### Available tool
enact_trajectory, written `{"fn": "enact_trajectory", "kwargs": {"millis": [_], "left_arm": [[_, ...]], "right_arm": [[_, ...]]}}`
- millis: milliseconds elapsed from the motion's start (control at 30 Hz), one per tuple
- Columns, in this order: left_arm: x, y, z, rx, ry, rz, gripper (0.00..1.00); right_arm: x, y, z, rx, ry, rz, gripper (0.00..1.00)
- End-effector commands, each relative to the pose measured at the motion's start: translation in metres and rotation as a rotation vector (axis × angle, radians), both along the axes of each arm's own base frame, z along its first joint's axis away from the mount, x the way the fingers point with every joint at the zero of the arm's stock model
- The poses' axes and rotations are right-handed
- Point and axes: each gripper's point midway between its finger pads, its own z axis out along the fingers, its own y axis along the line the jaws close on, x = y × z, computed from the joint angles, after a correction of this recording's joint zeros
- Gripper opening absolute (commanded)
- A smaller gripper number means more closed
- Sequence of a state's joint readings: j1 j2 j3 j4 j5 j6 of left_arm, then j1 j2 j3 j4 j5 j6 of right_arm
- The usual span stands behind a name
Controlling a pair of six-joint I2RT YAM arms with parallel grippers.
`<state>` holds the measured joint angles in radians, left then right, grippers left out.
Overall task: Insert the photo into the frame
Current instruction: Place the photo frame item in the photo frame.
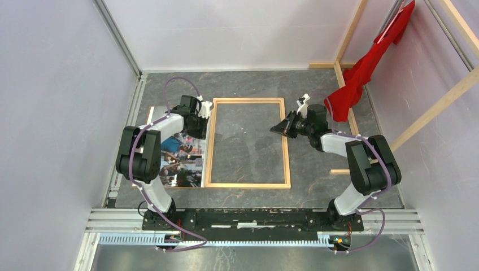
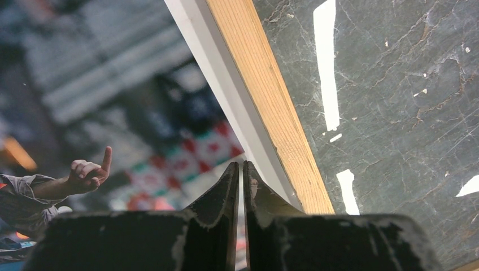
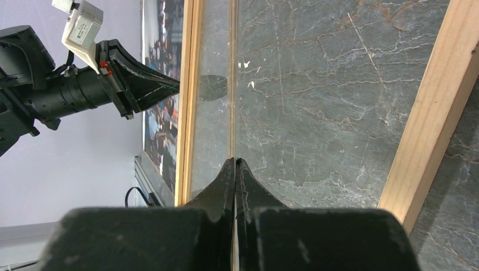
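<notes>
The frame (image 1: 248, 184), thin light wood round a clear pane, lies flat mid-table. The photo (image 1: 181, 164), dark and colourful with people, lies face up against its left rail, partly under my left arm. My left gripper (image 1: 207, 119) is shut but for a hair-thin slit. Its tips (image 2: 241, 165) sit at the photo's (image 2: 113, 84) white edge beside the wood rail (image 2: 271, 101). I cannot tell if paper is pinched. My right gripper (image 1: 273, 129) is shut on the clear pane's edge. It holds the pane's right edge up off the table, inside the right rail (image 3: 429, 113).
A red cloth (image 1: 367, 68) hangs on the wooden rack beams (image 1: 350, 34) at the back right. A brown board's edge (image 1: 151, 116) shows beyond the photo's left side. White walls close in the dark marbled table (image 1: 248, 84) on three sides.
</notes>
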<state>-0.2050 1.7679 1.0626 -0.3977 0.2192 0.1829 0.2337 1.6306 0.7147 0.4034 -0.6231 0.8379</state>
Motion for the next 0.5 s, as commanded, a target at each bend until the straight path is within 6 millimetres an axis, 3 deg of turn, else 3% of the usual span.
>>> {"fn": "enact_trajectory", "kwargs": {"millis": [0, 467], "left_arm": [[0.0016, -0.0005, -0.001, 0.004, -0.016, 0.011, 0.13], [0.0021, -0.0003, 0.0012, 0.004, -0.018, 0.01, 0.13]], "right_arm": [[0.0095, 0.001, 0.0048, 0.016, -0.044, -0.018, 0.0], [0.0169, -0.0033, -0.0046, -0.061, -0.045, -0.026, 0.0]]}}
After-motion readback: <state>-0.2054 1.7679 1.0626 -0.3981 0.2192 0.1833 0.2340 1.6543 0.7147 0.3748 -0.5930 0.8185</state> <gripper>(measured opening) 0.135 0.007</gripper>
